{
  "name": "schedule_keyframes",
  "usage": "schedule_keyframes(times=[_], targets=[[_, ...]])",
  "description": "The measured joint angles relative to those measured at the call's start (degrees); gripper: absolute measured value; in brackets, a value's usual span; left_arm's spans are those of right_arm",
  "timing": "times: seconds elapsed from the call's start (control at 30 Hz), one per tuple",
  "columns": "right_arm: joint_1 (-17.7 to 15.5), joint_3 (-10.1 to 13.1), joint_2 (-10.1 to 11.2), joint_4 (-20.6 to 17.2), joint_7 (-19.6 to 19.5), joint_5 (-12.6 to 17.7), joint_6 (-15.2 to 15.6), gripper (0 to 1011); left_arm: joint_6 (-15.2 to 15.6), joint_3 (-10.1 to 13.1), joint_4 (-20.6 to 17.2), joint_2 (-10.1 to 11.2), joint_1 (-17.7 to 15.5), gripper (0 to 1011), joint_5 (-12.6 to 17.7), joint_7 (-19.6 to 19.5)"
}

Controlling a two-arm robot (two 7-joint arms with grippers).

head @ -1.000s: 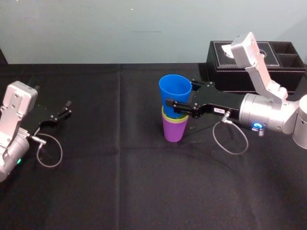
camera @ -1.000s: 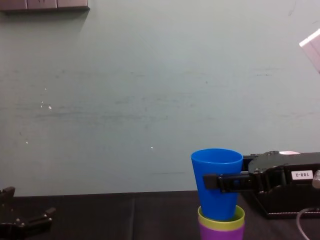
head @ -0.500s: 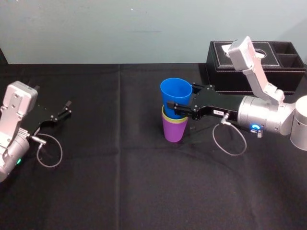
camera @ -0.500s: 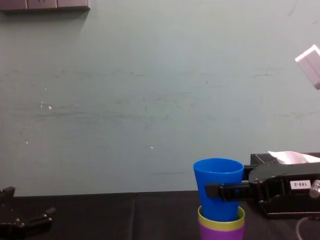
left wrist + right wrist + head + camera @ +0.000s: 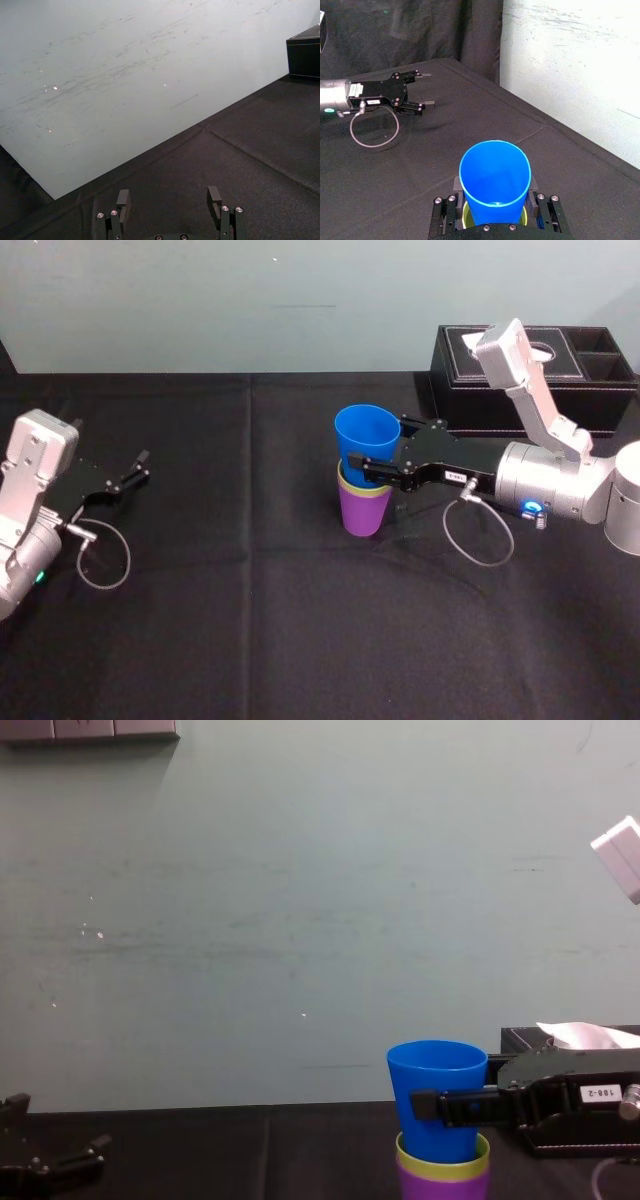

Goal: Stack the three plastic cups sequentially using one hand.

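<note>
I see my right gripper (image 5: 384,445) clamping the blue cup (image 5: 362,440), nested in the yellow-green cup (image 5: 352,486) and purple cup (image 5: 362,512) just below its jaws: 3 stacked. Left gripper (image 5: 140,466) parked far off, jaws apart.

The head view looks forward and down from high up, far enough back to take in the whole black counter (image 5: 250,620). The left claw (image 5: 140,466) sits at mid-left and the right claw (image 5: 383,445) right of centre, clasped round the blue cup (image 5: 366,435).

The chest view sits low, nearly level with the counter, facing the pale wall (image 5: 300,900). It shares that cup at its lower right.

The left wrist view looks close along its own parted fingertips (image 5: 123,197) toward the wall.

The right wrist view peers from just behind the cup, across the counter to the left claw in its upper left.
</note>
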Motion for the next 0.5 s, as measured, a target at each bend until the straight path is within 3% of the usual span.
schedule_keyframes(times=[0.2,0.5], targets=[[0.0,-0.01,0.02,-0.03,0.0,-0.01,0.02,778,0.0,0.0,0.0,0.0,0.0,1011,0.0,0.0],[0.0,-0.01,0.03,-0.09,-0.03,-0.01,0.06,1003,0.0,0.0,0.0,0.0,0.0,1011,0.0,0.0]])
